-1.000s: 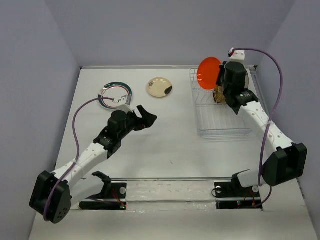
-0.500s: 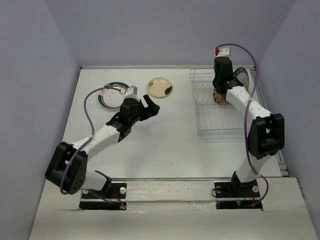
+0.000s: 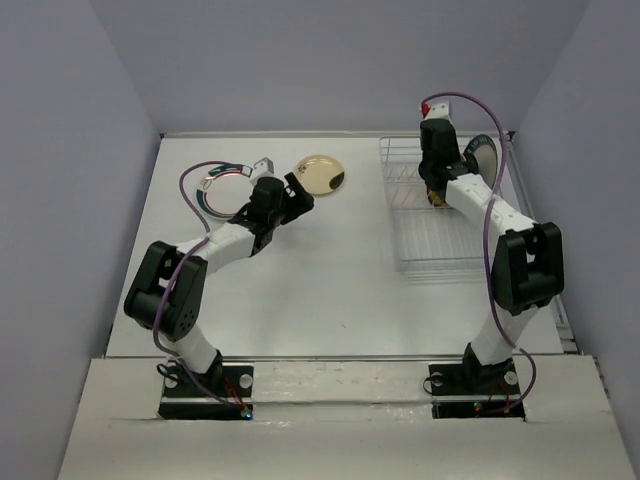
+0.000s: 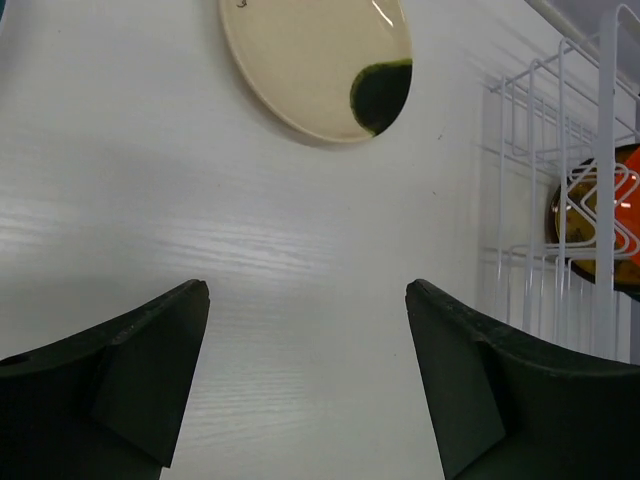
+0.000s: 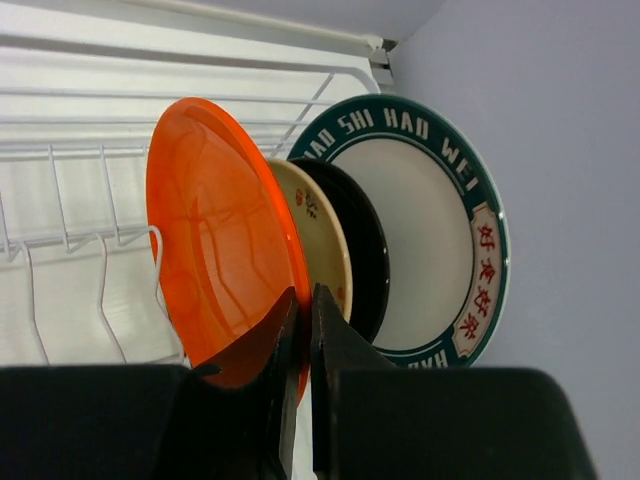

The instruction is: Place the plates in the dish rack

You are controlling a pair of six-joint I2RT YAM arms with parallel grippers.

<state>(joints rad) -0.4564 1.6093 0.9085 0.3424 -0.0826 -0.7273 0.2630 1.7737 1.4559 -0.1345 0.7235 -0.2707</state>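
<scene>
Four plates in the dish rack (image 5: 60,180): an orange-red plate (image 5: 215,250), a cream plate (image 5: 322,235), a glossy black plate (image 5: 368,250) and a teal-rimmed plate (image 5: 425,240) are stood upright on edge at the rack's far right corner; lettering is carried around the teal rim.
Right gripper (image 5: 303,345): its jaws are clenched on the lower rim of the orange-red plate, which appears to be seated in a slot, though its foot is hidden by the gripper.
Gold patterned plate (image 4: 585,225): it is seen through the rack's wires, inside the rack, with a sliver of orange-red just beside it.
Left gripper (image 4: 305,375): it is held over the table (image 4: 250,250), well to the left of the rack, with its jaws released and spread wide.
Blotched cream plate (image 4: 315,60): it is laid flat on the table, left of the rack, just beyond the left gripper; a dark green patch is borne at one edge.
Second teal-rimmed plate (image 3: 222,192): it is laid flat on the table, farther left of the rack, and is only partly shown.
</scene>
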